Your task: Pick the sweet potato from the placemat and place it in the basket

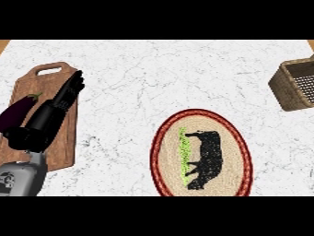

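Placemat [167, 161]: head view, 5 o'clock on the worktop [152, 78]; only a printed black cow is shown on it.
Sweet potato: seen nowhere; its place cannot be told.
Basket [286, 90]: 2 o'clock; no sweet potato is seen in the part shown, so placing is judged unfinished.
Left hand [59, 103]: 8 o'clock, over the cutting board [47, 80] beside the eggplant [13, 115]; fingers [74, 85] straight, pressed together, nothing held.
Writing: none found.
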Robot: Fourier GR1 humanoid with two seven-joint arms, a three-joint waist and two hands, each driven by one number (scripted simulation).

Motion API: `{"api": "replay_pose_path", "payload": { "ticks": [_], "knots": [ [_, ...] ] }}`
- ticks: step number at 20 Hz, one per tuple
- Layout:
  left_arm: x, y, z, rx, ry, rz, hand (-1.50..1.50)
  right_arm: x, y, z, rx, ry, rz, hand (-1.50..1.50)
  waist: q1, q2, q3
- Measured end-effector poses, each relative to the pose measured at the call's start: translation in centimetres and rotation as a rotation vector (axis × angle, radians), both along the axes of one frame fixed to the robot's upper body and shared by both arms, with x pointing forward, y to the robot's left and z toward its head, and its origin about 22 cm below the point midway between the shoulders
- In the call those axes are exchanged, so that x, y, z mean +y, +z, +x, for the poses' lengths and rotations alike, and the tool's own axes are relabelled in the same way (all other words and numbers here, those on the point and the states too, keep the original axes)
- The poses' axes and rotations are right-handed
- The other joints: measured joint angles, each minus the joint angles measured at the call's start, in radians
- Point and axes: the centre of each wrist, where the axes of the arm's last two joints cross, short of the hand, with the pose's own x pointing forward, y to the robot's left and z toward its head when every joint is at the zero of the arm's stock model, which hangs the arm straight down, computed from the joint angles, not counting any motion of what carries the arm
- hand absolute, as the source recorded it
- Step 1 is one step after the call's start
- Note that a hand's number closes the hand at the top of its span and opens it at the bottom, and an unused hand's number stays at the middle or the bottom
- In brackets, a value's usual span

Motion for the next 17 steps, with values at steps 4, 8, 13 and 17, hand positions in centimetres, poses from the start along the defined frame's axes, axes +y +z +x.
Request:
{"api": "replay_pose_path", "payload": {
  "ticks": [4,8,13,17],
  "knots": [
    [0.0,-0.1,0.0,-0.001,-0.002,0.001,0.0,0.4,0.8,1.0,-0.022,0.01,-0.016,-1.5,-0.001,0.0,0.0],
    [-0.1,0.1,0.1,-0.002,-0.004,0.002,0.0,-0.1,1.5,1.1,-0.056,0.04,0.006,-1.5,-0.002,-0.001,0.0],
    [-0.6,0.2,-0.1,0.002,-0.008,-0.005,0.0,-1.4,2.7,0.5,-0.074,0.064,0.13,-1.5,-0.003,-0.001,0.0],
    [-0.5,0.4,0.1,0.002,-0.006,-0.005,0.0,-2.9,3.9,-0.7,-0.06,0.034,0.258,-1.5,0.001,0.002,0.0]
  ]
}}
